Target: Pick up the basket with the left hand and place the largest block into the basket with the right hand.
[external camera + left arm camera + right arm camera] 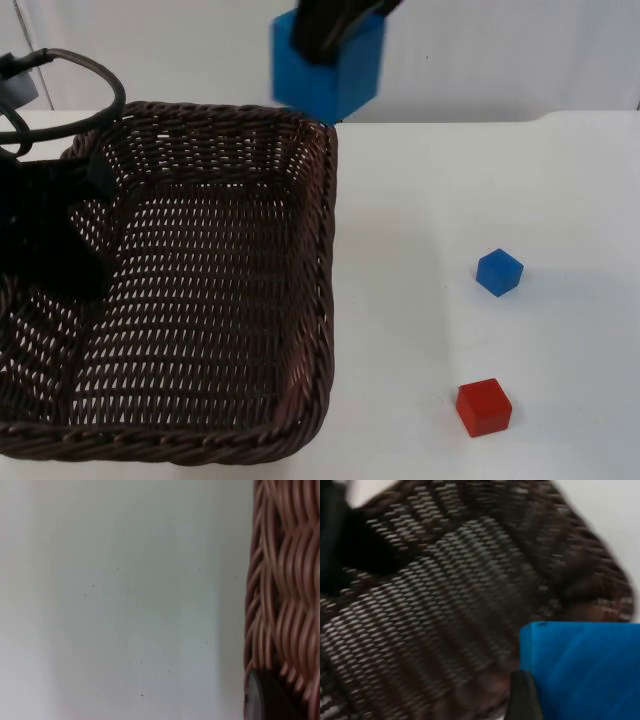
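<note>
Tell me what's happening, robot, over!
Left gripper clamped on basket rim. Right gripper holding big blue block above basket's far corner. Small blue block and red block sit aside on table, nothing blocking.

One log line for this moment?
left gripper: holds wicker basket | right gripper: large blue block above rim | not yet released

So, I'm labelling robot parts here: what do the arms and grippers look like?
Both are black. The left gripper and its arm form a dark, bulky mass; one of its fingertips is black with a greyish edge. The right gripper has dark, slanting fingers.
</note>
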